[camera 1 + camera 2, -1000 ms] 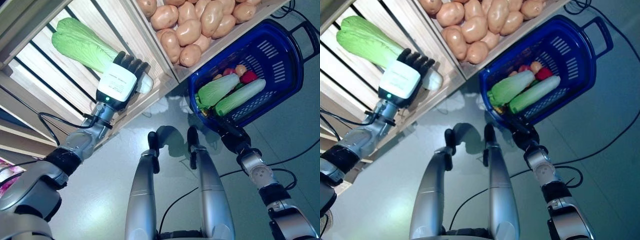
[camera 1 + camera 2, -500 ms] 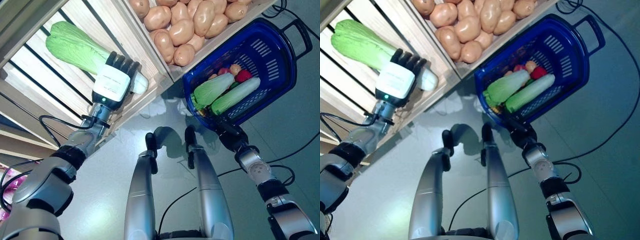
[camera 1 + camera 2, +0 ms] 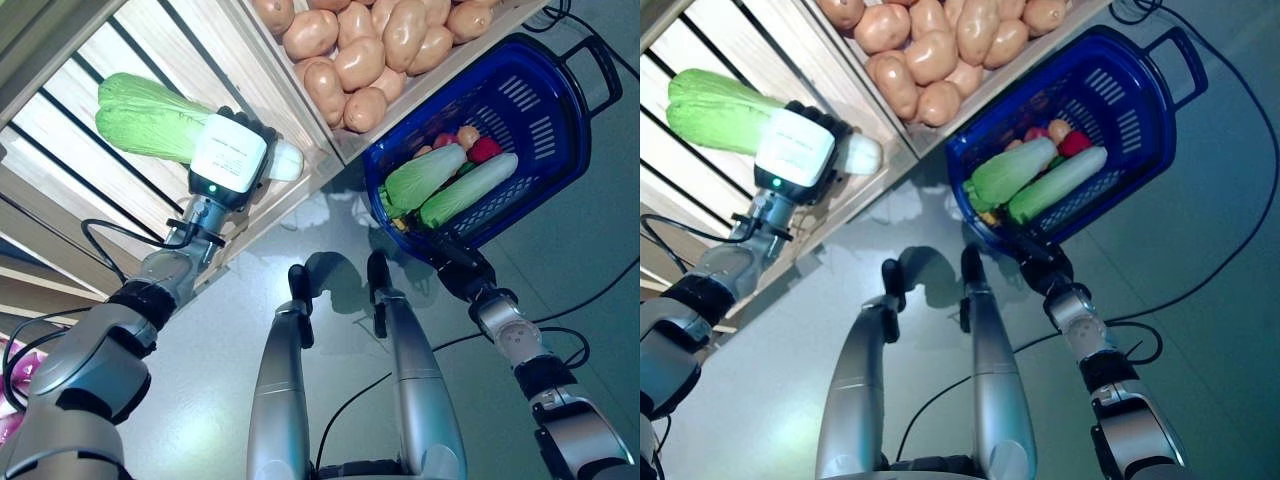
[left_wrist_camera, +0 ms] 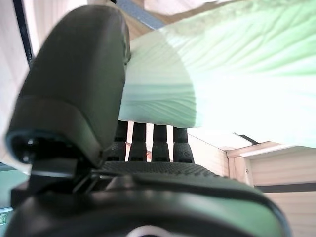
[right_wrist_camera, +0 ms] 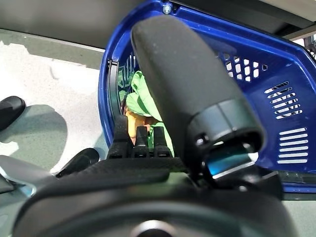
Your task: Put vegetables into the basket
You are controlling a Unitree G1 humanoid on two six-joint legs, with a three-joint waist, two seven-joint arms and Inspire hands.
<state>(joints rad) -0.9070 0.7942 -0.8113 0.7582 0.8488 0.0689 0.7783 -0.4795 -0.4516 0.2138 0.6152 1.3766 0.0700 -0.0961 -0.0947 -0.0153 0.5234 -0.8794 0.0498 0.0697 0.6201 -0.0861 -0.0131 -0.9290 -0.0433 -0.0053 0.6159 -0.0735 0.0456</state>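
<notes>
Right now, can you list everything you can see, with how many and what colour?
Cabbage on shelf: one, green and white, on the wooden slatted shelf, held by the left robot hand.
Potatoes: a pile, brown, in the wooden crate.
Basket: one, blue, held above the floor.
Cabbages in basket: two, green and white.
Small vegetables: a few, red and tan, in the basket.
Left robot hand: curled round the shelf cabbage.
Right robot hand: grips the basket's rim.

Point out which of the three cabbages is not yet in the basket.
The cabbage on the slatted wooden shelf, gripped by the left hand; the other two lie inside the blue basket.
</notes>
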